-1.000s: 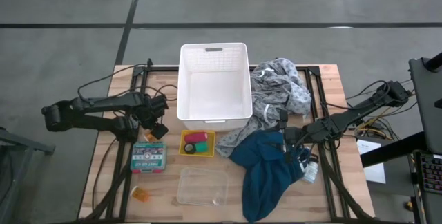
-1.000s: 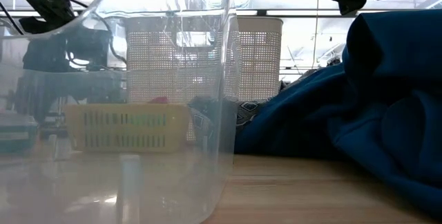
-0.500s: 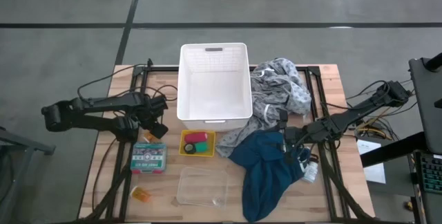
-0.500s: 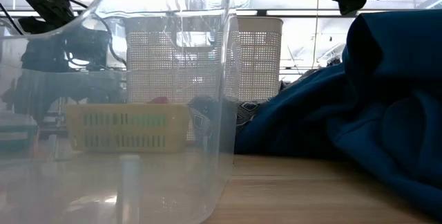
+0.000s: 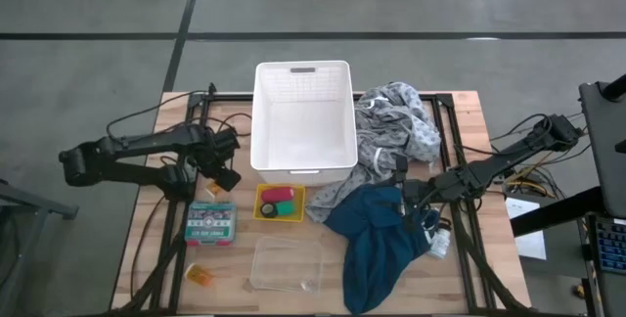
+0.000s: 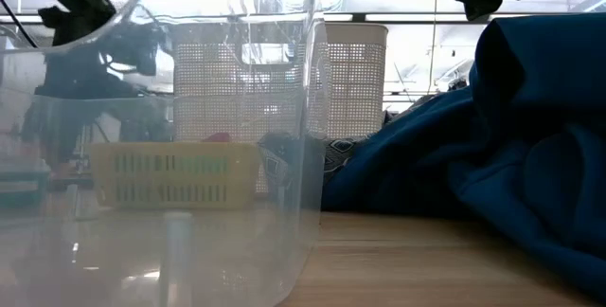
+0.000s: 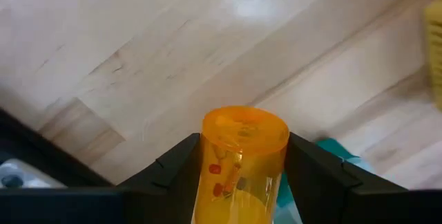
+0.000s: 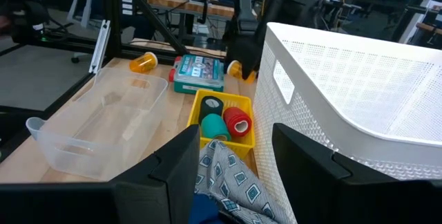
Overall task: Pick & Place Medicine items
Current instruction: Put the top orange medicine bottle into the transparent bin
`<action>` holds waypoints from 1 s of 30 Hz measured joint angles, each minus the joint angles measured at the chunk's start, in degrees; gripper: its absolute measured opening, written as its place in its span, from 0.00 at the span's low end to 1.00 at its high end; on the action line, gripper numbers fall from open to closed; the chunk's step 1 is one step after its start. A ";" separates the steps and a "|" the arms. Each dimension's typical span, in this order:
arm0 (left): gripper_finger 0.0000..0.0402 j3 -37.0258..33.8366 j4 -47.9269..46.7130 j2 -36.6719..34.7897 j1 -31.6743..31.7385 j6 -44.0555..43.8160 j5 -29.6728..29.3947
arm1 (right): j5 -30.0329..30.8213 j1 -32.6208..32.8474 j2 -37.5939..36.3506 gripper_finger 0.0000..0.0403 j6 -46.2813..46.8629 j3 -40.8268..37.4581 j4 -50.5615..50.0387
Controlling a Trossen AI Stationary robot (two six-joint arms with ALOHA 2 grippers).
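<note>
Fingers [image 7: 314,172] of your left gripper [image 7: 242,182] clamp a translucent orange pill bottle [image 7: 242,158] over bare tabletop [image 7: 138,37] planks; your right gripper's [image 8: 228,175] stand parted, empty.

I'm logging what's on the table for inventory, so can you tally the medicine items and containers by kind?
Orange pill bottles: 2, one in the left gripper at, one lying on the table
Rolls in the yellow tray: 3
Teal first-aid box: 1
White bottle: 1
Containers: 3, yellow tray, white basket, clear tub
Total: 10
</note>
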 joint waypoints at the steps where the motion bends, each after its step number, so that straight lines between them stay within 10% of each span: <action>1: 0.47 0.82 -0.70 0.00 0.00 -0.24 0.12 | -0.01 -0.01 0.01 0.44 -0.01 0.00 0.02; 19: 0.48 15.64 -11.21 -2.01 -3.87 -15.01 5.65 | 0.02 -0.02 0.01 0.45 0.00 0.00 -0.01; 30: 0.48 18.03 -5.60 -11.26 -24.21 -30.12 -9.38 | 0.02 0.00 0.00 0.45 0.00 0.00 0.01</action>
